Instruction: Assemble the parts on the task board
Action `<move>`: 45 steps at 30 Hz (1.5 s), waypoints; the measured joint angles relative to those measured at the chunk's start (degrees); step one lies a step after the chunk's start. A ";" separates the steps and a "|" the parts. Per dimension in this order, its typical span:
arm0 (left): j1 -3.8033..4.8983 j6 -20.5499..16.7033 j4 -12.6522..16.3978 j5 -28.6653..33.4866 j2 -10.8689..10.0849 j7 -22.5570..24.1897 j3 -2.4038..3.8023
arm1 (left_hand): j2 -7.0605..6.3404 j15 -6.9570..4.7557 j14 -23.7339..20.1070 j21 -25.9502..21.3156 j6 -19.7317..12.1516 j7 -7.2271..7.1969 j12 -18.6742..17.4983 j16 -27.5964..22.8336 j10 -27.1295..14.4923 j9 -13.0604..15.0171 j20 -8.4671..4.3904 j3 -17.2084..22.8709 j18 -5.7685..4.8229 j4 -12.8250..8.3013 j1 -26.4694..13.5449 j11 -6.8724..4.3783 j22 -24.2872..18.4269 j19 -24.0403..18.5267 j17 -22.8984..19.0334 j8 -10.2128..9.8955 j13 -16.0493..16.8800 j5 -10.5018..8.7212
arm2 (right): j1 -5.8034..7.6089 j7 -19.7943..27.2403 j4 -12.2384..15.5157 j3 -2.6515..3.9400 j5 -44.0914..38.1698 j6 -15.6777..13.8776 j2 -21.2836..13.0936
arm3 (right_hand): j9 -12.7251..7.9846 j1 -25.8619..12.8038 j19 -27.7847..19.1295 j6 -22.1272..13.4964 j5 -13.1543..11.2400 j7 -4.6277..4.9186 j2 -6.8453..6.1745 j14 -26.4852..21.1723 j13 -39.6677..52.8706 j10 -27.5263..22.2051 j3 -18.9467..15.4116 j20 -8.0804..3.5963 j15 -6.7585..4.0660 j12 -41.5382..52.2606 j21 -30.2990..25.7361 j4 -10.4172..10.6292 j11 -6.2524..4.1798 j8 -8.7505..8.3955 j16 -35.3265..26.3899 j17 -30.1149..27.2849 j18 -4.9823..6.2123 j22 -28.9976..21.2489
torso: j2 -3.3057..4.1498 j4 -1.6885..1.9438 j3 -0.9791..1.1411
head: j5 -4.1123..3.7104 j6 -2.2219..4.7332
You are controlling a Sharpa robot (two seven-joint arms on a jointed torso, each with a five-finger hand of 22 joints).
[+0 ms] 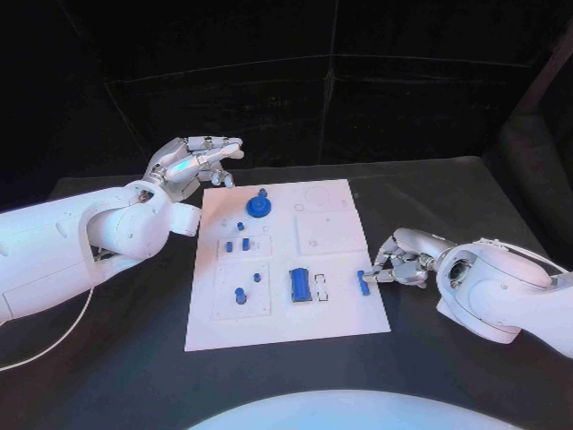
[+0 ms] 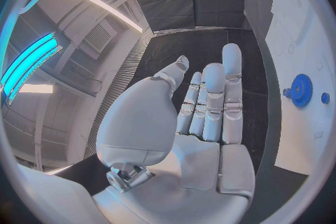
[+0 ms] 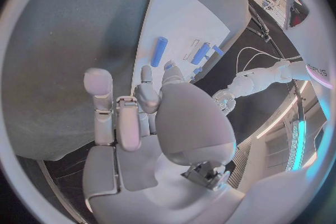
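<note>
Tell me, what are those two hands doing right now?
Left hand open, off board's far corner. Right hand beside blue part at task board edge. Nothing blocking.

We see the white task board [image 1: 325, 313] lying flat mid-surface. On it a blue gear [image 1: 260, 209] sits near the far edge, small blue pegs [image 1: 239, 244] stand at its left, a blue block [image 1: 300, 284] lies centrally, and one blue part [image 1: 363, 282] rests at the right edge.

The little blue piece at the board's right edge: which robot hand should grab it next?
Probably the right hand. Its fingers are already beside the small blue piece at the task board's right edge. The left hand hovers by the far left corner, open and well away from that piece.
</note>
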 measured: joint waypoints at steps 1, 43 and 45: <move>0.00 0.00 0.01 0.00 0.00 0.00 0.00 | 0.00 0.00 0.00 0.00 0.00 0.00 0.00 0.00 0.00 0.00 0.00 0.00 0.00 0.00 0.00 0.00 0.00 0.00 0.00 0.00 0.00 0.00 | -0.01 -0.20 -0.15 0.00 -0.20 0.13 0.23 | 0.07 -0.14 0.00 0.00 -0.20 0.00 -0.14 0.00 -0.09 0.00 -0.22 0.00 0.00 0.00 0.00 -0.10 0.00 0.00 -0.01 0.00 0.00 -0.04 | 0.00 0.01 0.01 | -0.01 -0.04; -0.06 0.01 -0.13 0.00 -0.16 -0.22 -0.03 | 0.30 0.00 0.00 -0.23 0.00 0.00 0.00 0.21 0.00 0.00 0.00 -0.17 0.00 -0.17 0.30 0.00 -0.07 0.00 -0.10 0.00 0.00 0.00 | 0.21 -5.28 -2.65 0.33 -13.17 9.80 6.20 | 2.02 5.62 -0.26 0.39 2.59 -0.04 -0.32 -0.09 -0.54 -0.42 -0.06 -0.26 -0.34 -1.06 -0.80 -3.73 -0.40 0.15 -0.76 -0.01 0.01 -0.71 | -0.07 0.18 -0.07 | 0.12 -0.69; -0.07 0.01 -0.13 0.00 -0.16 -0.24 -0.04 | 0.30 0.00 0.00 -0.23 0.00 0.00 0.00 0.21 0.00 0.00 0.00 -0.17 0.00 -0.17 0.30 0.00 -0.06 0.00 -0.10 0.00 0.00 0.00 | 0.22 -5.33 -2.65 0.36 -13.55 10.04 6.42 | 2.06 7.09 -0.43 0.20 3.79 -0.22 0.15 0.12 -0.54 -0.63 0.86 -0.44 -0.54 -1.06 -0.80 -4.65 -0.60 0.00 -0.77 -0.01 0.01 -0.76 | -0.07 0.18 -0.07 | 0.20 -0.68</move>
